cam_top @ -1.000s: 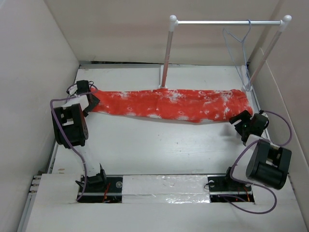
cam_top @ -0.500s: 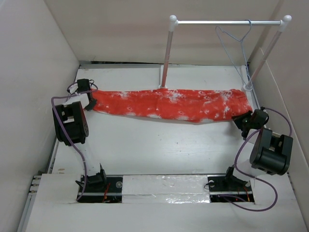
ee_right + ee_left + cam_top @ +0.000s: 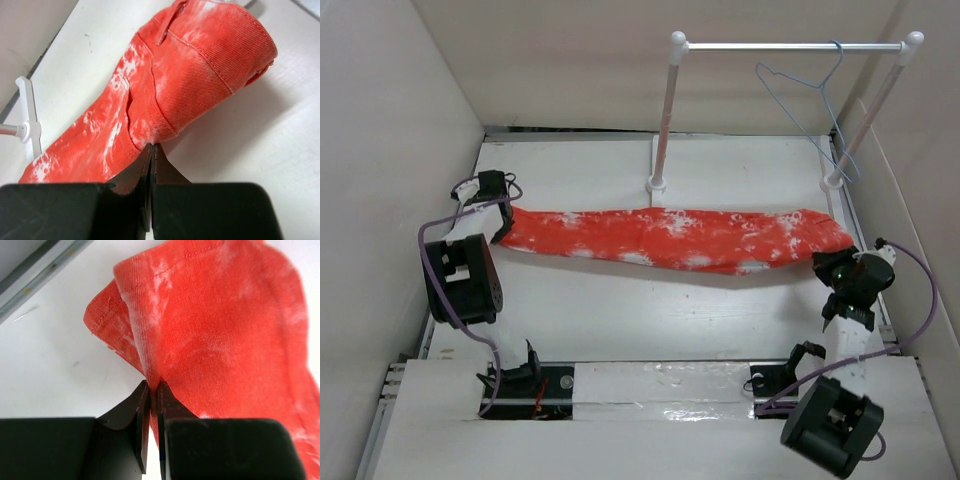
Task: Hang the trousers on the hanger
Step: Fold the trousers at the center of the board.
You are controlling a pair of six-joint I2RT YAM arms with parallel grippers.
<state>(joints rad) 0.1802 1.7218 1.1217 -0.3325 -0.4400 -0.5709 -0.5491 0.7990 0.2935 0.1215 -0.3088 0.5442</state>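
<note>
Trousers (image 3: 680, 238) are stretched L to R across the table (image 3: 620, 310), left gripper (image 3: 504, 226) pinching the hem end, right gripper (image 3: 832, 266) pressed together on the waistband end (belt loop showing), w/ hanger (image 3: 800, 105) hooked on the rail (image 3: 790, 46) behind.

Left wrist: trousers (image 3: 215, 335) cut off at top, right picture edges; pinched fold vanishes between jaws of left gripper (image 3: 152, 387). Right wrist: cloth edge hidden inside right gripper (image 3: 151, 147) jaws; stand foot (image 3: 27, 130) cropped at left. Top view: waistband button too small to tell; hanger (image 3: 810, 125) wire faint near worktop's far right corner.
</note>
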